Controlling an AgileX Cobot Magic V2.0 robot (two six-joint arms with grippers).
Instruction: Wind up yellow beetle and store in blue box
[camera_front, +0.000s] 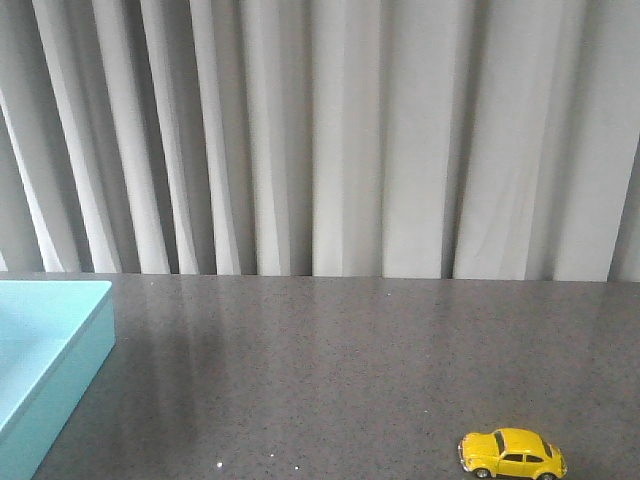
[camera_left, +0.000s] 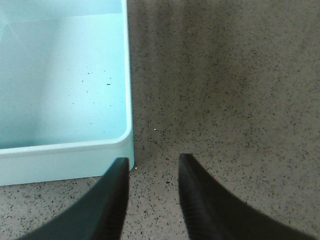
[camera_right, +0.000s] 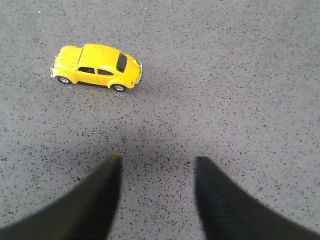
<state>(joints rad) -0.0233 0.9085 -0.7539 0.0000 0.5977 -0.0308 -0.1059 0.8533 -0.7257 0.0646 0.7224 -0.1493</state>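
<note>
The yellow beetle (camera_front: 513, 454) stands on its wheels on the dark speckled table at the front right. It also shows in the right wrist view (camera_right: 97, 67), ahead of my right gripper (camera_right: 157, 161), which is open and empty above bare table, apart from the car. The blue box (camera_front: 45, 350) lies at the front left, partly cut off by the frame edge. In the left wrist view one rounded corner of the box (camera_left: 122, 137) is just in front of my left gripper (camera_left: 152, 160), which is open and empty. Neither gripper shows in the front view.
A grey pleated curtain (camera_front: 330, 140) hangs behind the table's far edge. The dark speckled tabletop (camera_front: 330, 370) stretches between the box and the car. The inside of the box (camera_left: 60, 80) holds nothing in the part that shows.
</note>
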